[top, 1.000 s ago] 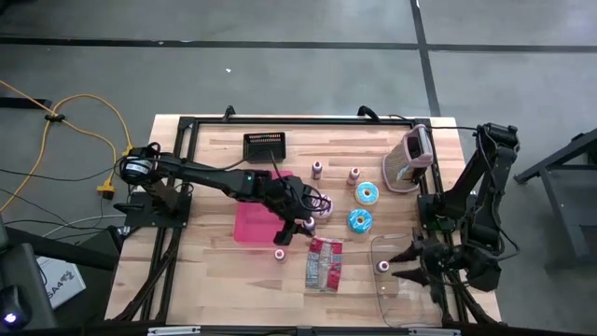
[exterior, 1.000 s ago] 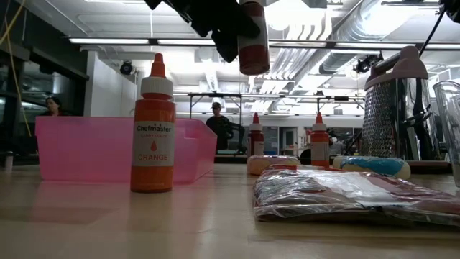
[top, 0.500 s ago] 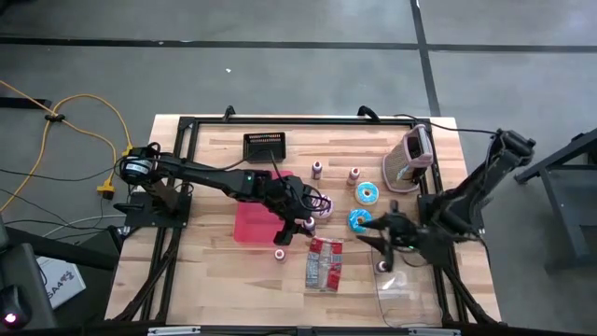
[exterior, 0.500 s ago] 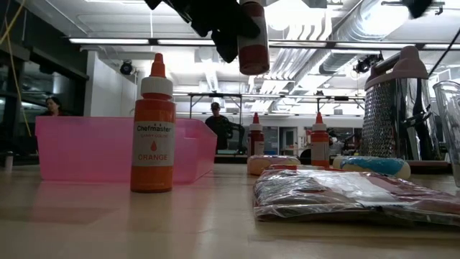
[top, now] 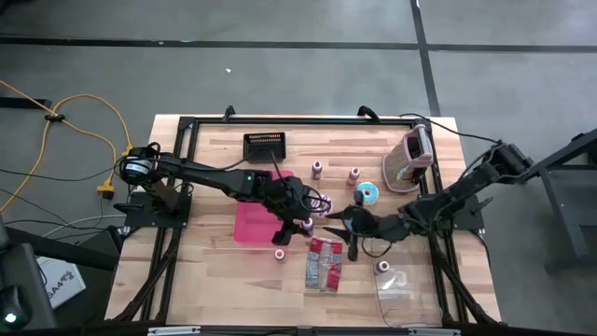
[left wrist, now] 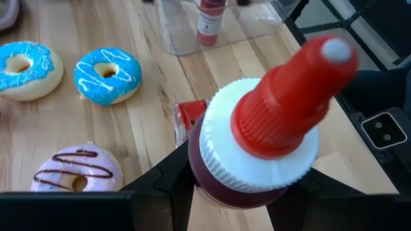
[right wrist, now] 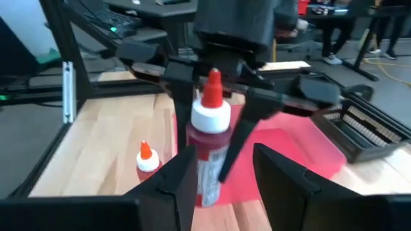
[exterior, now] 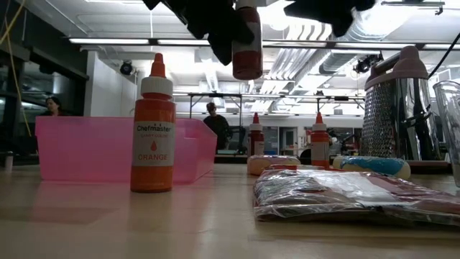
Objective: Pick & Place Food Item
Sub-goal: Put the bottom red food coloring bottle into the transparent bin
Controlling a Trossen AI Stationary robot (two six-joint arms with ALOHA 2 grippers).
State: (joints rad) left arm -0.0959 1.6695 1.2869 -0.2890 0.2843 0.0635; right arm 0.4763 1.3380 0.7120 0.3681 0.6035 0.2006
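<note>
Your left gripper (left wrist: 241, 192) clamps the red food-colouring bottle (left wrist: 257, 141), probably light, rigid and slick; take its body with the parted, empty right gripper (right wrist: 221, 176).

Our left arm stretches across the table's middle with its left gripper (top: 306, 222) clamped and raised off the surface; our right arm reaches in high from the right; its right gripper (top: 347, 226) faces the left one, fingers parted.
</note>
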